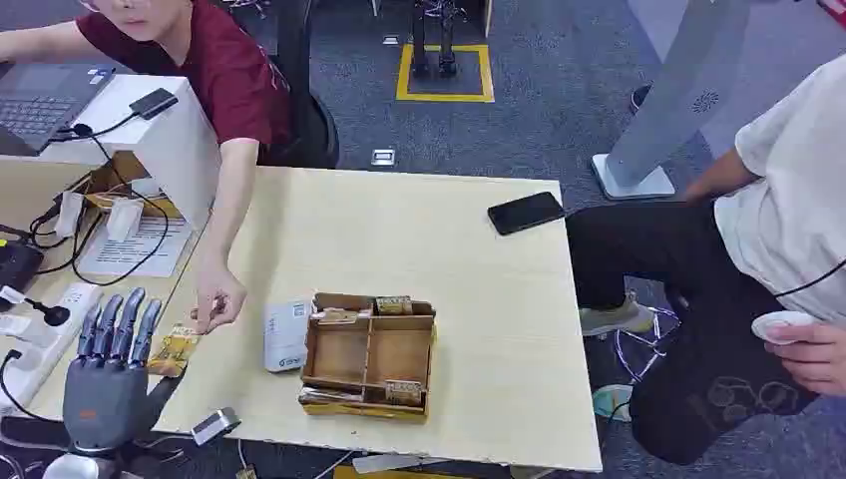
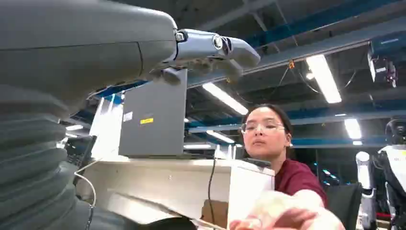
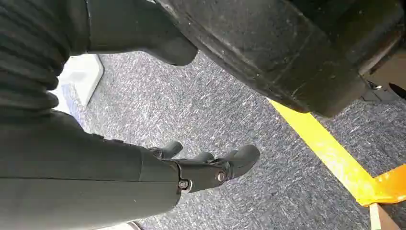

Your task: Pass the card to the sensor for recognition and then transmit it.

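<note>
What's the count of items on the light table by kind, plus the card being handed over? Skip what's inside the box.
Black phone: 1
White sensor: 1
Wooden compartment box: 1
Card at the left hand: 1
Total: 4

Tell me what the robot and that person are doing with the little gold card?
The robot's left hand is raised at the left edge of the table, holding a small gold card by its fingers. A person's hand reaches in right next to the card, as if to take it. On the table sit a white card reader and a wooden box with more cards inside. The robot's right hand hangs down over the carpet, fingers apart, holding nothing.
</note>
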`<action>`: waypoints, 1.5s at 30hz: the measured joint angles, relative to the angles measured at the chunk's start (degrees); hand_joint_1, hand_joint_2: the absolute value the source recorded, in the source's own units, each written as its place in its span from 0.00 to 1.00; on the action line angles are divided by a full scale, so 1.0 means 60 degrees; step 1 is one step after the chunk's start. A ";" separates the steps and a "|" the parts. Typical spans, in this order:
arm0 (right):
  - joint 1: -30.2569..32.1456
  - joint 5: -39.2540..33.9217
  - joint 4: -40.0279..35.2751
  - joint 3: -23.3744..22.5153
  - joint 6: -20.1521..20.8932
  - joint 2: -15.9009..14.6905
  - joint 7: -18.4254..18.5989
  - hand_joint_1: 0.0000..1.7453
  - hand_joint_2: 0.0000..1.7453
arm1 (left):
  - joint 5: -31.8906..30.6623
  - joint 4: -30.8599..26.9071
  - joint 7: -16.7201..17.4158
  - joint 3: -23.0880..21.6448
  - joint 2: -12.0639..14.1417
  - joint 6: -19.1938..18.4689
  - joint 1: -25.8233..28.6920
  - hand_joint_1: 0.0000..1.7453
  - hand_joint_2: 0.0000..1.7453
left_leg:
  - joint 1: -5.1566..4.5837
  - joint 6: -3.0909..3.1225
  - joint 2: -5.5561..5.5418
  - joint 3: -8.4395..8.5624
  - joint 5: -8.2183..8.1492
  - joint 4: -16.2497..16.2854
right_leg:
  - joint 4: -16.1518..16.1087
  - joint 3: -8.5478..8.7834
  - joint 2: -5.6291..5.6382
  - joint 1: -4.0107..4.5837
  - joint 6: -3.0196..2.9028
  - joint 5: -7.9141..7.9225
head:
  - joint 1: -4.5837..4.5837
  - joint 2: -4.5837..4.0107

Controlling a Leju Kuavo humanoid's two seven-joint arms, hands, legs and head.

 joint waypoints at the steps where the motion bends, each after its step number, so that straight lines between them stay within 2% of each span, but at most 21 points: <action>1: 0.0000 0.0000 0.0000 0.0000 0.0004 0.0000 0.0000 0.00 1.00 | 0.0000 0.0004 0.0000 0.0000 -0.0004 0.0000 -0.0004 1.00 1.00 | 0.0000 0.0000 0.0000 0.0000 0.0000 0.0000 | 0.0000 0.0000 0.0000 0.0000 0.0000 0.0000 | 0.0000 0.0004; 4: -0.0006 -0.0015 -0.0062 0.0004 0.0000 0.0004 0.0036 0.00 1.00 | 0.0546 0.0448 0.0291 0.0000 -0.0047 0.0000 -0.0109 1.00 1.00 | 0.0000 0.0000 0.0001 0.0000 0.0000 0.0000 | 0.0000 -0.0001 0.0001 0.0000 0.0000 0.0000 | 0.0000 0.0000; 9: -0.0006 -0.0018 -0.0073 0.0004 -0.0029 0.0004 0.0033 0.00 1.00 | 0.0638 0.0561 0.0357 0.0000 -0.0047 0.0000 -0.0121 1.00 1.00 | 0.0000 0.0000 0.0001 0.0001 0.0000 0.0000 | 0.0000 -0.0002 0.0002 0.0000 0.0000 0.0000 | 0.0000 0.0004; 14: -0.0005 -0.0066 -0.0076 0.0000 -0.0025 0.0011 0.0033 0.00 1.00 | 0.1443 0.0809 0.0401 -0.0073 -0.0036 0.0000 -0.0110 1.00 1.00 | 0.0000 0.0000 0.0001 0.0001 0.0000 0.0000 | 0.0000 -0.0003 0.0001 0.0000 0.0000 0.0000 | 0.0000 0.0004; 21: -0.0005 -0.0073 -0.0077 0.0004 -0.0025 0.0018 0.0029 0.00 1.00 | 0.1749 0.1042 0.0455 -0.0215 0.0026 0.0000 -0.0110 1.00 1.00 | 0.0000 -0.0001 0.0001 0.0001 0.0001 0.0000 | 0.0000 -0.0002 0.0001 0.0000 0.0000 0.0000 | 0.0000 0.0004; 23: -0.0006 -0.0077 -0.0076 0.0000 -0.0029 0.0018 0.0033 0.00 1.00 | 0.2274 0.1118 0.0550 -0.0361 0.0095 0.0000 -0.0100 1.00 1.00 | 0.0000 -0.0001 0.0001 0.0001 0.0001 0.0000 | 0.0000 -0.0002 0.0001 0.0000 0.0000 0.0000 | 0.0000 0.0004; 26: -0.0002 -0.0128 -0.0077 0.0000 -0.0044 0.0022 0.0015 0.00 1.00 | 0.4262 0.1250 0.1265 -0.1032 0.0420 -0.0080 -0.0055 1.00 1.00 | 0.0000 -0.0002 0.0002 0.0002 0.0002 0.0001 | 0.0000 -0.0006 0.0002 0.0000 0.0000 0.0000 | 0.0000 0.0000; 28: 0.0000 -0.0197 -0.0076 0.0000 -0.0088 0.0022 -0.0015 0.00 1.00 | 0.5883 0.1282 0.2177 -0.1870 0.0788 -0.0624 -0.0059 1.00 1.00 | 0.0000 -0.0003 -0.0002 0.0001 0.0002 0.0001 | 0.0000 -0.0006 0.0000 0.0000 0.0000 0.0000 | 0.0000 0.0000; 31: 0.0007 -0.0281 -0.0076 -0.0004 -0.0179 0.0026 -0.0026 0.00 1.00 | 0.7605 0.1282 0.3003 -0.2901 0.1206 -0.1999 -0.0083 1.00 1.00 | 0.0001 -0.0004 -0.0001 0.0002 0.0004 0.0001 | 0.0000 -0.0004 0.0001 0.0000 0.0000 0.0000 | 0.0000 0.0000; 32: 0.0011 -0.0291 -0.0076 -0.0007 -0.0200 0.0026 -0.0026 0.00 1.00 | 0.8212 0.1282 0.3368 -0.3201 0.1282 -0.2609 -0.0112 1.00 1.00 | 0.0001 -0.0004 0.0000 0.0001 0.0004 0.0001 | 0.0000 -0.0004 0.0001 0.0000 -0.0001 0.0001 | 0.0000 0.0004; 34: 0.0015 -0.0295 -0.0076 -0.0007 -0.0229 0.0029 -0.0022 0.00 1.00 | 0.9232 0.1282 0.3729 -0.3580 0.1366 -0.3452 -0.0162 1.00 1.00 | 0.0000 -0.0004 0.0004 0.0002 0.0004 0.0001 | 0.0000 -0.0006 0.0007 -0.0001 -0.0001 0.0003 | 0.0000 0.0004; 36: 0.0020 -0.0291 -0.0077 -0.0007 -0.0273 0.0033 -0.0015 0.00 1.00 | 1.0150 0.1293 0.4187 -0.3807 0.1370 -0.3968 -0.0300 1.00 1.00 | -0.0001 -0.0003 0.0003 0.0001 0.0004 0.0002 | 0.0000 -0.0006 0.0005 -0.0001 0.0000 0.0004 | 0.0000 0.0000; 42: 0.0018 -0.0222 -0.0076 -0.0007 -0.0313 0.0077 0.0106 0.00 1.00 | 1.0422 0.1771 0.5257 -0.4386 0.1457 -0.4412 -0.0871 1.00 1.00 | -0.0001 -0.0003 0.0002 0.0001 0.0004 0.0003 | -0.0001 -0.0006 0.0004 -0.0001 0.0000 0.0005 | 0.0000 0.0000; 45: 0.0013 -0.0189 -0.0077 -0.0007 -0.0313 0.0084 0.0146 0.00 1.00 | 1.0491 0.2243 0.5482 -0.4637 0.1486 -0.4564 -0.1177 1.00 1.00 | 0.0000 -0.0004 0.0004 0.0001 0.0004 0.0003 | 0.0000 -0.0006 0.0007 0.0001 -0.0001 0.0005 | 0.0000 0.0000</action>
